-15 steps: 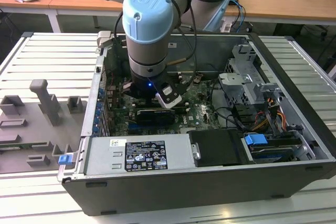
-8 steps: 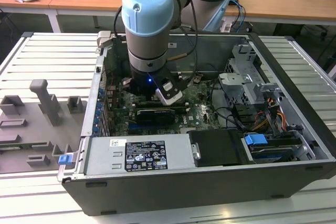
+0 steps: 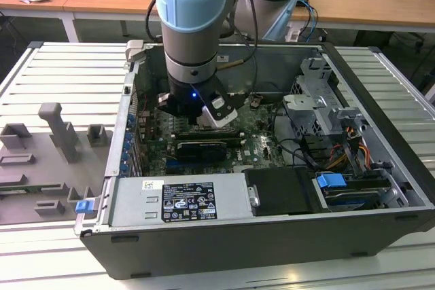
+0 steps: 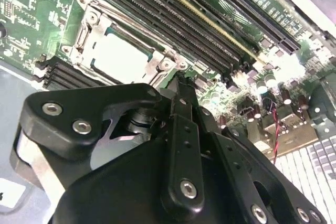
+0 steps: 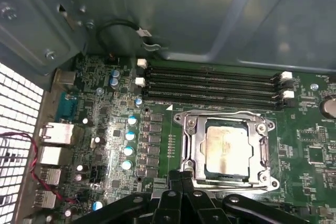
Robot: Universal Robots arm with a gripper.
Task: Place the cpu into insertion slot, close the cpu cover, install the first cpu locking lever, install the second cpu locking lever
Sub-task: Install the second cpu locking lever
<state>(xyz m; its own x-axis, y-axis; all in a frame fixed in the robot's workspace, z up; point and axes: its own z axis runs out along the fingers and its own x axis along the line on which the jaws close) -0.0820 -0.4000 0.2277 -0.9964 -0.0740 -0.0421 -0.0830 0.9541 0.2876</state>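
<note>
- In the first wrist view the cpu (image 5: 227, 149) lies seated in the insertion slot (image 5: 197, 153), right of centre in the lower half of the frame, with the cpu cover (image 5: 261, 150) folded down flat around it; its dull metal top shows through the cover's cut-out.
- The gripper (image 5: 182, 178) sits at the bottom centre of that frame, its fingertips drawn together just at the socket's lower-left corner, touching or nearly touching the frame edge. The fingers look closed or almost so, with nothing visibly held between them.
- In the second wrist view the socket lies upper left, beyond the fingertip (image 4: 181, 95), its diagonal running toward the upper left.
- In the exterior view the gripper (image 3: 204, 119) is down inside the open computer case (image 3: 380, 236), centre frame.
- Count: one cpu, one socket, one cover, one arm. Four long black memory slots (image 5: 210, 85) run side by side above the socket. Whether the locking levers are latched I cannot tell.
</note>
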